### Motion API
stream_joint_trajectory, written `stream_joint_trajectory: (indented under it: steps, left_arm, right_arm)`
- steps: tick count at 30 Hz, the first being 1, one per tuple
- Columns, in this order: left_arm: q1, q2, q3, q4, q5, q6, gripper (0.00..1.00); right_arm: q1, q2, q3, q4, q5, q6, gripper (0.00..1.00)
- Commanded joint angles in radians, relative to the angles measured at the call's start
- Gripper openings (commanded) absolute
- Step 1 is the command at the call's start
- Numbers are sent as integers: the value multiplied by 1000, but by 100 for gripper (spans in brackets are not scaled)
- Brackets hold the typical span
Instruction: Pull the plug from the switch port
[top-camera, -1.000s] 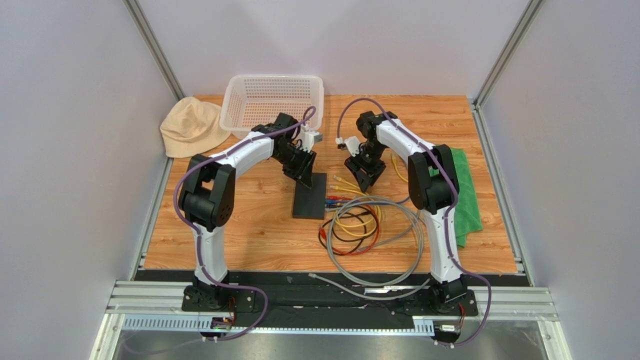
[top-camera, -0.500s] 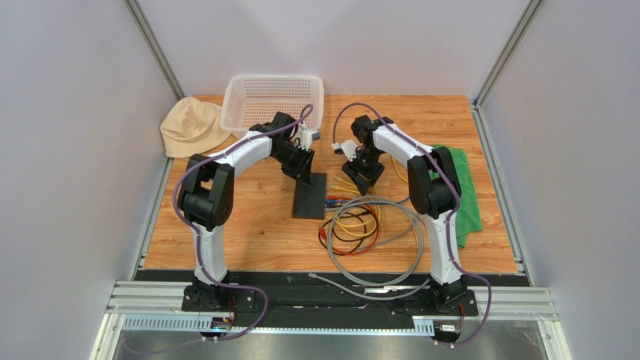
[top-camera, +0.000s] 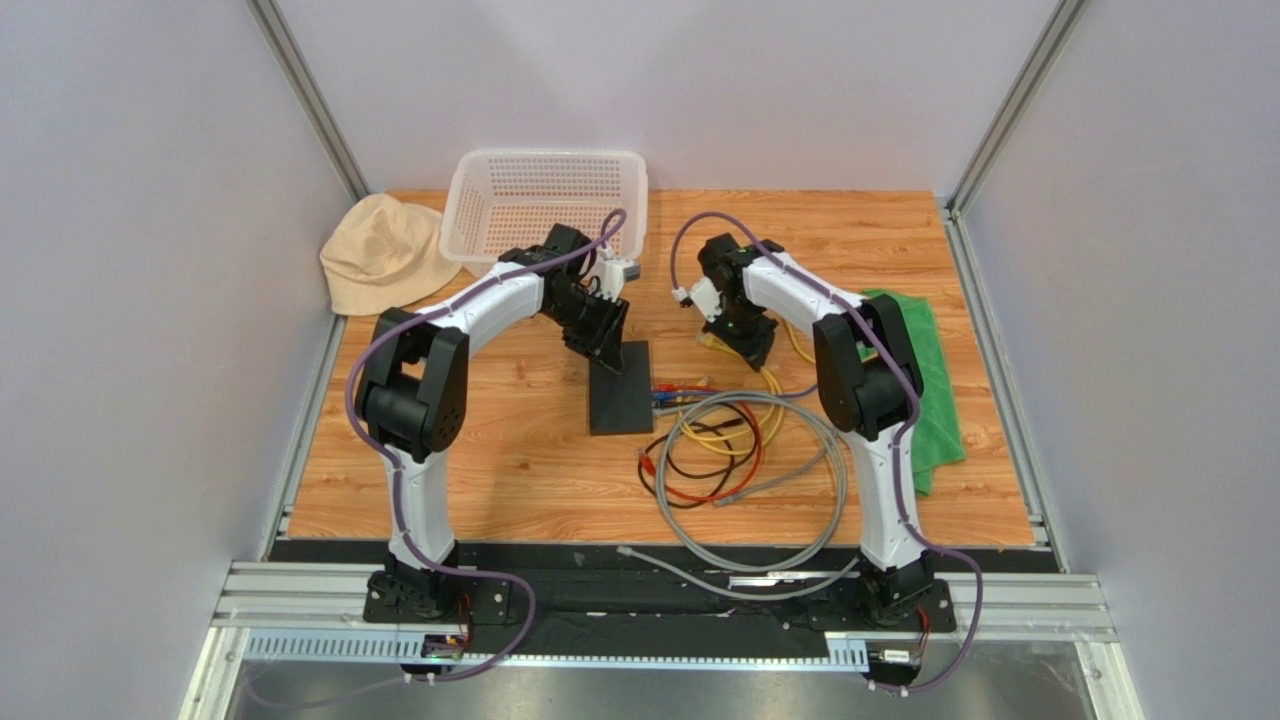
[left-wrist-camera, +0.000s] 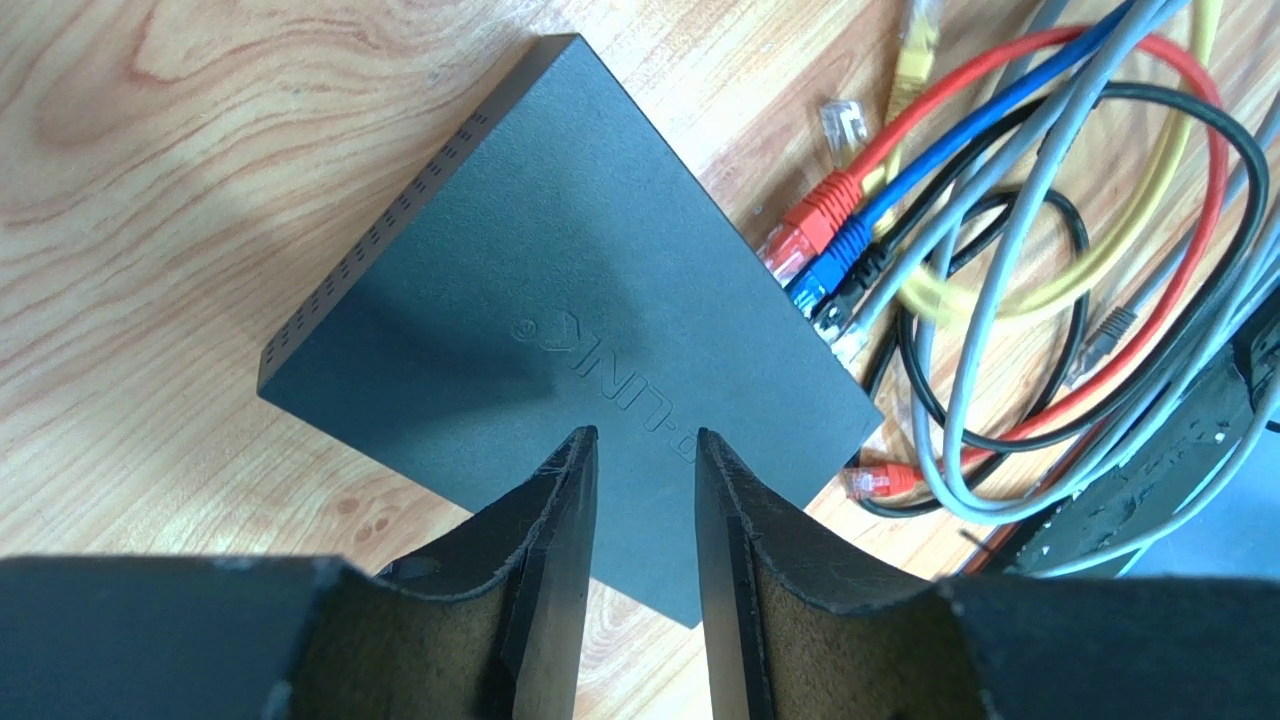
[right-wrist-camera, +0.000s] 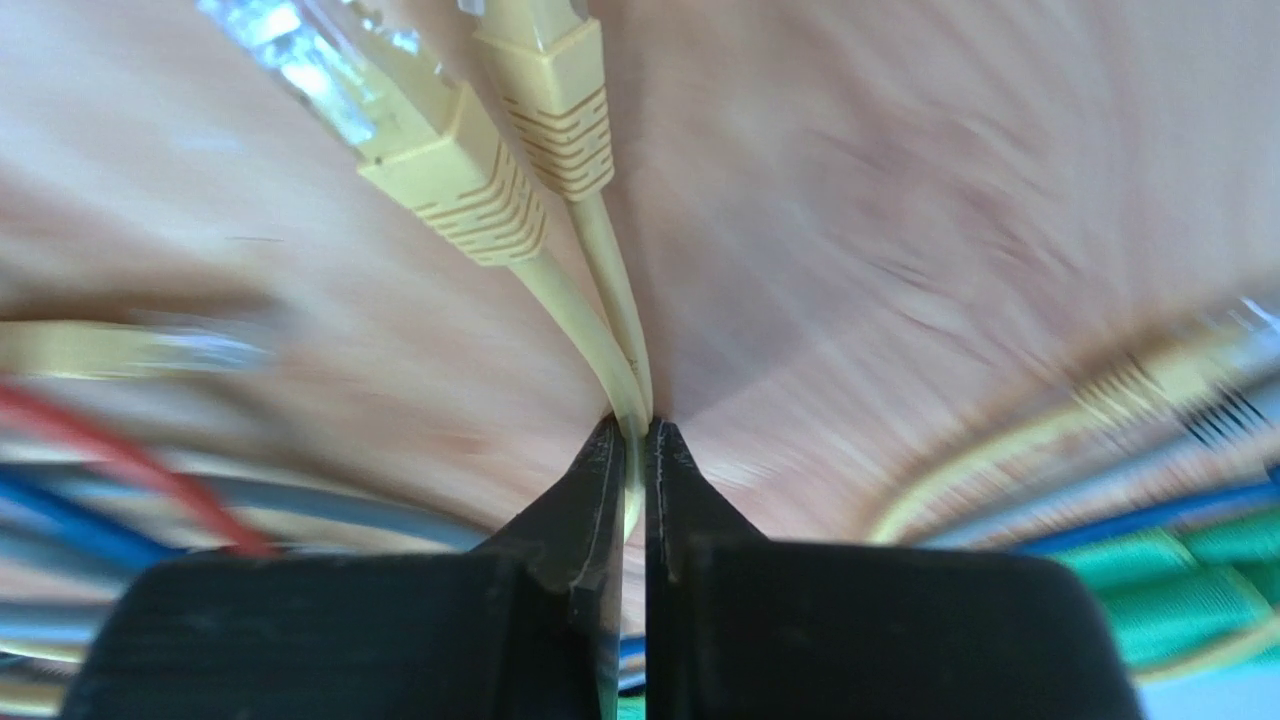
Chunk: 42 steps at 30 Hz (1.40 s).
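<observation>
The switch lies flat mid-tabletop. The left fingers stand narrowly apart over its 12 o'clock end (gripping nothing). At its 2 o'clock, the right fingers pinch two yellow cables, their plugs clear of the switch. A red plug and a blue plug sit at its ports.

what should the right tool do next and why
Probably carry the right tool clear of the switch and lay its load aside: it is shut on two yellow cables whose plugs are bare, in no port. The left tool hovers over the switch, with a red plug and blue plug at its port edge.
</observation>
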Motion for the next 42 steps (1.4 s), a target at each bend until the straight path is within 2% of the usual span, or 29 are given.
stream_joint_trajectory:
  steps: [1, 6, 7, 9, 10, 14, 15, 18, 21, 26, 27, 29, 33, 36, 42]
  left_arm:
    - [4, -10, 0, 19, 26, -8, 39]
    - [4, -3, 8, 16, 38, -8, 39]
    - [4, -3, 8, 16, 38, -8, 39]
    - [4, -3, 9, 13, 37, -6, 39]
    - [4, -3, 8, 9, 35, -6, 39]
    - [4, -24, 5, -8, 15, -3, 41]
    - [4, -29, 2, -16, 8, -5, 42]
    - [4, -44, -11, -30, -26, -20, 47]
    - [4, -49, -20, -40, -37, -22, 49]
    - [2, -73, -43, -48, -41, 3, 49]
    - [4, -78, -55, -48, -34, 9, 47]
    - [4, -87, -66, -50, -3, 30, 42]
    - [4, -81, -81, -48, 47, 43, 23]
    - [2, -61, -63, -48, 83, 47, 17]
    - [2, 2, -23, -54, 89, 38, 20]
  right_arm:
    - [-125, 53, 81, -10, 184, 23, 0]
    - [-212, 76, 121, -5, 272, 15, 2]
    - [-218, 80, 123, -15, 267, 12, 13]
    - [-218, 88, 152, -44, 217, 15, 26]
    - [-220, 93, 174, -88, 192, 20, 37]
    - [-215, 93, 357, -188, -22, 25, 48]
    - [-211, 90, 420, -197, -159, 8, 49]
    - [-185, 65, 451, -200, -402, -33, 50]
    - [-140, 57, 426, -168, -573, -40, 50]
    - [-80, 140, 431, -205, -743, -38, 48]
    - [-70, 162, 432, -214, -798, -40, 48]
    - [-60, 176, 426, -231, -849, -43, 45]
    - [-33, 189, 397, -246, -915, -67, 44]
    - [-19, 191, 370, -228, -909, -64, 44]
    - [-13, 228, 377, -188, -890, -44, 47]
